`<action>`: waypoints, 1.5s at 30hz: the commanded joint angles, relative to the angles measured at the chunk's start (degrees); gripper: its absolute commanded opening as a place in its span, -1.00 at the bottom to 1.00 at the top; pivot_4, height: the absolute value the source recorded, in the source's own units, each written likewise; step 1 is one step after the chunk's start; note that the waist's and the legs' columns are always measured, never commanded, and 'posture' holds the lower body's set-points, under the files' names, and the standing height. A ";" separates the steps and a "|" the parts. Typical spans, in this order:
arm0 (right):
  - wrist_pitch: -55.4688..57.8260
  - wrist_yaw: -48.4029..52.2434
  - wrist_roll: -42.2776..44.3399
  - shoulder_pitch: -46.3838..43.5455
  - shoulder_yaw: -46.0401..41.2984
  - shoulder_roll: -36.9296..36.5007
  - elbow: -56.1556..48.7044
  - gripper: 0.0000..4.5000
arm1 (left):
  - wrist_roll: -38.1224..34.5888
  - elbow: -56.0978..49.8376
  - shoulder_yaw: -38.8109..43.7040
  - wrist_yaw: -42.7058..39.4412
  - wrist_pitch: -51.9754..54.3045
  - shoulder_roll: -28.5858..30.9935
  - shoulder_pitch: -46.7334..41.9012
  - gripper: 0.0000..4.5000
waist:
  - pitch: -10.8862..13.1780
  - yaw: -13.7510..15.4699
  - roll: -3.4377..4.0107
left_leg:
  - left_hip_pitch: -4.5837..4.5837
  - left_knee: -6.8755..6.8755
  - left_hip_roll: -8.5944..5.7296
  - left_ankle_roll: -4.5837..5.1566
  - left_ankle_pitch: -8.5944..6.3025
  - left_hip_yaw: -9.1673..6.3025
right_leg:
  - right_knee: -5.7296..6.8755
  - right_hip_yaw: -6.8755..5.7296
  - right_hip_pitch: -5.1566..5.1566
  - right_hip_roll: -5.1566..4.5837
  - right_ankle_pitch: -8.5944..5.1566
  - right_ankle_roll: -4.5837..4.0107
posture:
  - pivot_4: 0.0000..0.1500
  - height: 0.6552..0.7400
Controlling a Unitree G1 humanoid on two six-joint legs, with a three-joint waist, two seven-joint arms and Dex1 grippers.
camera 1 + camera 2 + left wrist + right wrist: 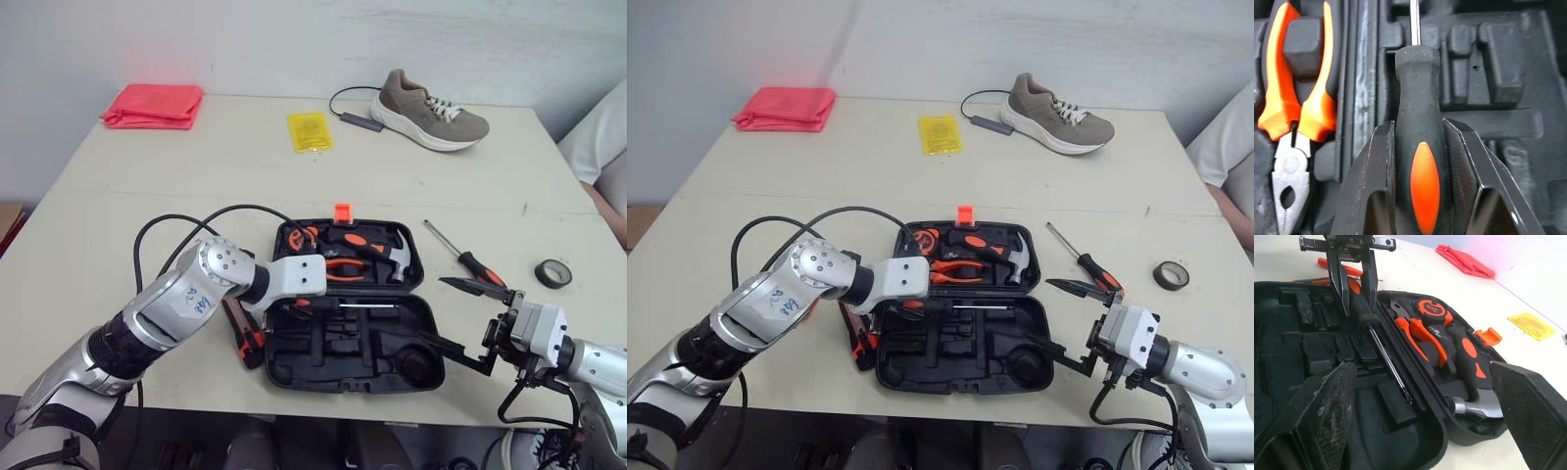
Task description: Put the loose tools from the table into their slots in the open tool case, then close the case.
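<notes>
The open black tool case [323,372] lies at the table's front middle. Its far half holds a hammer [397,257], orange-handled pliers [345,269] and a tape measure [1431,309]. My left gripper [1420,142] is shut on the black-and-orange handle of a screwdriver [1418,98], low over the near half by the hinge, the shaft [370,305] pointing right along the case. My right gripper [460,318] stands open at the case's right end, nothing between its fingers. A second screwdriver [470,258] lies loose on the table right of the case. An orange-and-black tool [245,338] lies against the case's left side.
A roll of black tape [554,273] sits at the far right. At the back lie a shoe [431,113] with a cable, a yellow packet [310,130] and a red cloth [154,105]. A person's white sleeve [600,137] shows at the right edge.
</notes>
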 commanded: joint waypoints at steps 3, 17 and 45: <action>-0.50 0.07 1.30 1.21 -1.71 -0.49 -2.68 1.00 | 1.94 0.67 -0.21 0.29 -0.09 -0.64 -1.03 -0.65 | 0.00 -0.02 0.00 | 0.00 0.00 0.00 0.00 0.00 0.00 | 0.01 0.00 0.00 0.02 0.00 0.00 | 1.00 1.00; -0.66 0.20 1.20 1.08 -1.68 -0.62 -2.32 1.00 | 3.67 0.04 -1.79 -0.54 -1.88 -0.60 -0.24 -0.65 | 0.00 0.02 0.00 | 0.00 0.03 0.00 0.00 0.00 0.00 | 0.04 0.00 0.00 0.00 0.00 0.00 | 1.00 1.00; 0.23 -0.04 1.49 3.16 -1.64 -0.52 -3.90 1.00 | -7.55 1.47 15.36 -1.15 -15.60 -6.75 7.58 0.37 | -0.03 0.08 0.05 | 0.04 0.10 0.06 0.00 0.00 -0.01 | 0.12 -0.01 0.04 -0.05 0.00 0.00 | 1.00 1.00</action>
